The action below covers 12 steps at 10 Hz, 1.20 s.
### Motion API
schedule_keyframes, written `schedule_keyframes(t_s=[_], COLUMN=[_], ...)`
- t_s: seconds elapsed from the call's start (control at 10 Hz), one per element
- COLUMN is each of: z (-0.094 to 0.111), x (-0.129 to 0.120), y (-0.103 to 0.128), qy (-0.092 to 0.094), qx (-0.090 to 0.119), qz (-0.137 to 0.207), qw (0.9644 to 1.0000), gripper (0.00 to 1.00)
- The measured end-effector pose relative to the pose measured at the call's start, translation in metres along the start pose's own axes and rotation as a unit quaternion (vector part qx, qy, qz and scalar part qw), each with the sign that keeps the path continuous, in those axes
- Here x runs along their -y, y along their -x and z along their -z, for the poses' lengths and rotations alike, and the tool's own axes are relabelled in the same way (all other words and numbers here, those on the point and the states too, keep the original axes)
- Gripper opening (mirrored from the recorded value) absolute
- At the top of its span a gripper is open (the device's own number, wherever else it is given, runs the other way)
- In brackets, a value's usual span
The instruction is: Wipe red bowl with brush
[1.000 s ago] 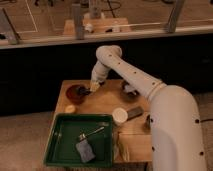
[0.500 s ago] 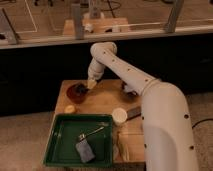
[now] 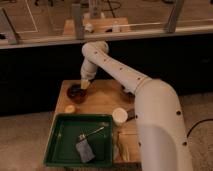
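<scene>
The red bowl (image 3: 75, 93) stands on the wooden table (image 3: 102, 100) near its back left corner. My gripper (image 3: 84, 84) hangs from the white arm and is right at the bowl's right rim, just above it. A dark brush (image 3: 86, 85) shows at the gripper's tip, held in it and reaching into the bowl. The bowl's inside looks dark.
A yellow-orange lump (image 3: 70, 108) lies in front of the bowl. A white cup (image 3: 119, 116) stands mid-table. A green tray (image 3: 64, 148) at the front left holds a thin metallic utensil (image 3: 93, 133) and a grey-blue block (image 3: 85, 151). A dark bowl (image 3: 127, 95) is partly hidden behind my arm.
My gripper has moved left with the brush, from beside the red bowl to its right rim. The bowl and other things have stayed put.
</scene>
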Motion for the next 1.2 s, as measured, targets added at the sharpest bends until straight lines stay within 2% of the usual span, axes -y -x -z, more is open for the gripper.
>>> schedule_keyframes(t_s=[0.2, 0.6, 0.9, 1.2], z=[-0.004, -0.002, 0.002, 0.008], x=[-0.009, -0.031, -0.036, -0.029], y=[0.009, 0.005, -0.010, -0.025], qy=[0.005, 0.008, 0.007, -0.001], qx=[0.010, 0.018, 0.010, -0.002], qz=[0.013, 0.028, 0.026, 0.011], qw=[0.9999, 0.9994, 0.9996, 0.9999], gripper=[0.00, 0.00, 0.00, 0.00])
